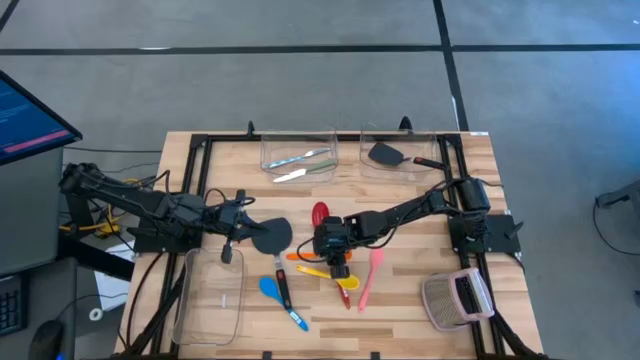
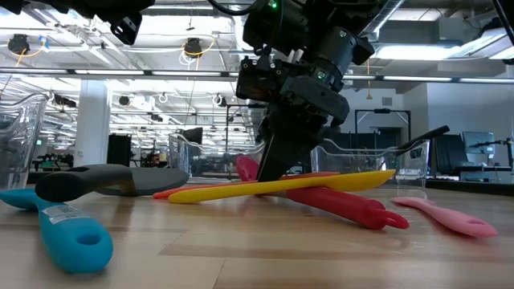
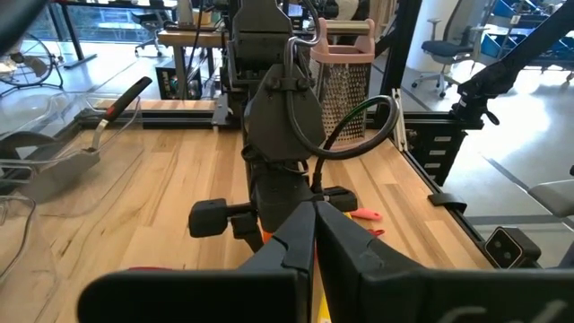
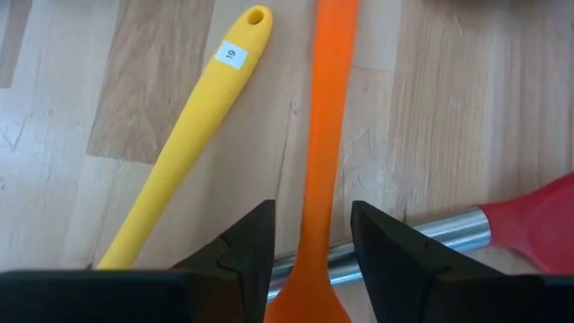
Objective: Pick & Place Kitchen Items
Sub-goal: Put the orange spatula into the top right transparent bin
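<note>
- At mid-table, the orange spatula point(image 4: 325, 135) lies between the right gripper point(image 4: 309, 242)'s open jaws — only its wrist view shows this, beside the yellow spatula point(image 4: 184, 152).
- Overhead, the left gripper point(image 1: 238, 222) shows closed on nothing.

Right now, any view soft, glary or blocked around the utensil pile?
Low view: blue utensil nearest the lens looks soft, ceiling lights glare behind, right gripper is a dark backlit mass. Left wrist view: its own fingers and the right arm block the pile. Right wrist view: sharp on the orange handle and yellow handle. High view: even light, faint shadows.
</note>
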